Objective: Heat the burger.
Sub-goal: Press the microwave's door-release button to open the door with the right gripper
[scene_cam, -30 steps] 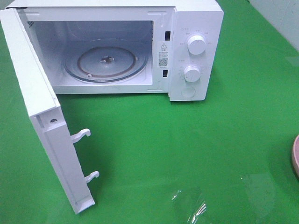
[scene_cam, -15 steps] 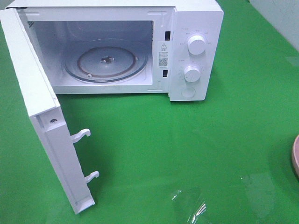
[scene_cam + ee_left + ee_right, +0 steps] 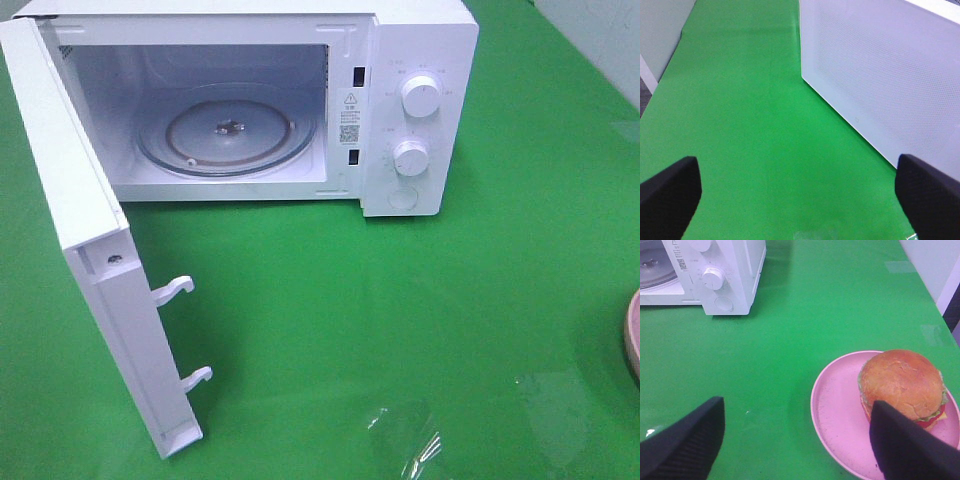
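Note:
The burger (image 3: 901, 382), with a domed golden-brown bun and a green lettuce edge, lies on a round pink plate (image 3: 837, 415) on the green table; only the plate's rim (image 3: 633, 335) shows at the right edge of the high view. My right gripper (image 3: 797, 445) is open and empty, its fingers (image 3: 682, 442) spread just short of the plate. The white microwave (image 3: 420, 60) stands at the back with its door (image 3: 95, 260) swung wide open and its glass turntable (image 3: 228, 135) bare. My left gripper (image 3: 800, 192) is open and empty beside the door's outer face (image 3: 890, 75).
The green cloth (image 3: 400, 300) covers the table. Two door latch hooks (image 3: 172, 290) stick out from the open door's edge. Two white knobs (image 3: 420, 97) are on the microwave's right panel. A shiny patch (image 3: 405, 435) lies at the front.

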Motion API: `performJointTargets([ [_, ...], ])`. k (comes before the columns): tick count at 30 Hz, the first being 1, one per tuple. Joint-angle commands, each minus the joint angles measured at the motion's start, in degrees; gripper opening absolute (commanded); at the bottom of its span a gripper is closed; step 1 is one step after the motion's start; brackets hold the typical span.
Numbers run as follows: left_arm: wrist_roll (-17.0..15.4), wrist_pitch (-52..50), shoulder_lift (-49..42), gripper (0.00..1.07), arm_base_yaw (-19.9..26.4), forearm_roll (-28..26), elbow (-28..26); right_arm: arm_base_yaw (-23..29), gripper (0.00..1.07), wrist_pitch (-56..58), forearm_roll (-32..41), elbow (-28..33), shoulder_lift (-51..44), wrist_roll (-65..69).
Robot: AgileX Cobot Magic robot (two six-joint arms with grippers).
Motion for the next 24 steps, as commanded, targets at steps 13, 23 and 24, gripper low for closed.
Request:
performJointTargets([
  [13, -1.1, -0.1, -1.1, 0.98, 0.1, 0.3, 0.1, -0.5, 0.76, -0.5, -0.1, 0.2, -1.5, -0.7],
  [23, -2.9, -3.5, -1.1, 0.92, 0.1, 3.3, -2.2, -0.5, 0.76, -0.5, -0.1, 0.2, -1.5, -0.7],
  [24, -2.9, -6.0, -1.0, 0.83, 0.1, 4.3, -2.8, -0.5, 0.76, -0.5, -0.1, 0.2, -1.5, -0.7],
])
